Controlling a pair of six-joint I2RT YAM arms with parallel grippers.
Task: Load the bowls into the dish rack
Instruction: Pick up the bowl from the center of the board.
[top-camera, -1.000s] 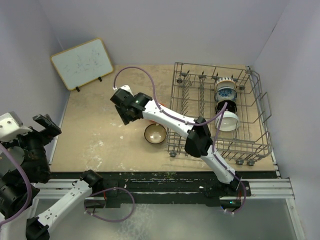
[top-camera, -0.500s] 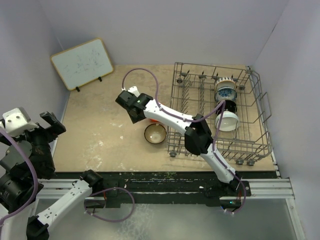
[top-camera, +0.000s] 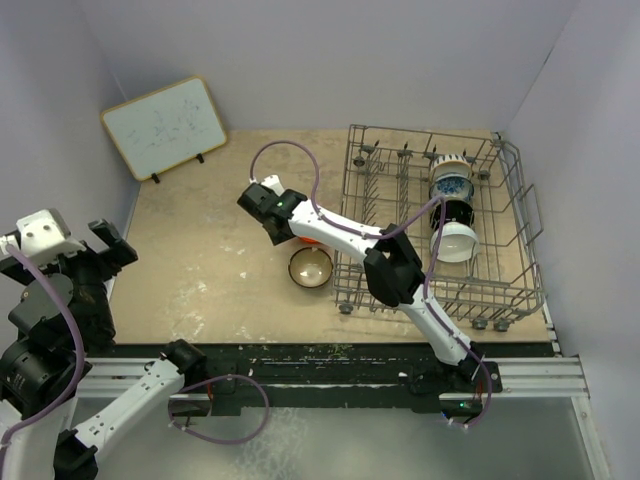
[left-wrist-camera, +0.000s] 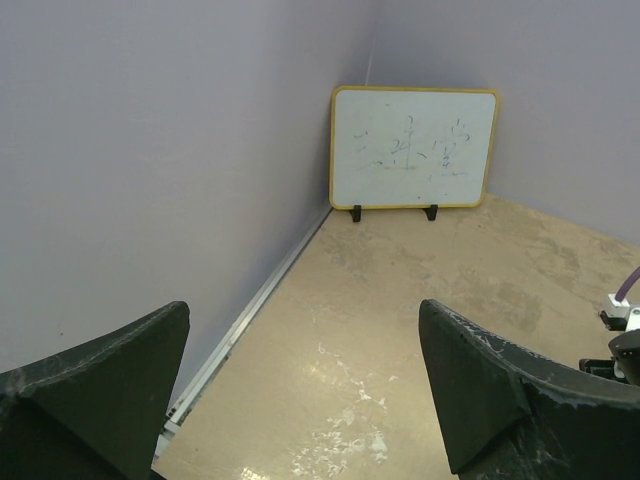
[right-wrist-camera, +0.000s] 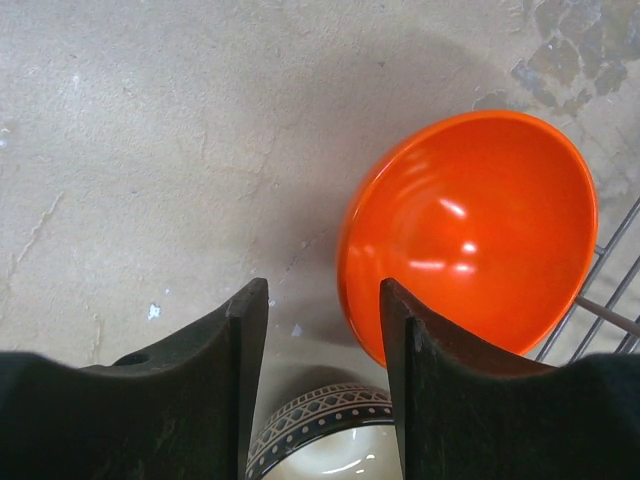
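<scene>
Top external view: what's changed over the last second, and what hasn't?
The right tool moved right, toward the dish rack, with its jaws narrowing. It now hangs open beside the orange bowl, gripping nothing. The left arm swung slightly right, its left tool open. Unchanged: the brown bowl on the table and the bowls in the rack.

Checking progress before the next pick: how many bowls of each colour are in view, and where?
White bowl: 1, in the dish rack
Black bowl: 1, in the rack
Blue-and-white bowl: 1, in the rack
Orange bowl: 1, on the table
Brown bowl, cream inside: 1, on the table
Total: 5 clear; a pale shape behind the blue-and-white bowl may be a sixth.
</scene>
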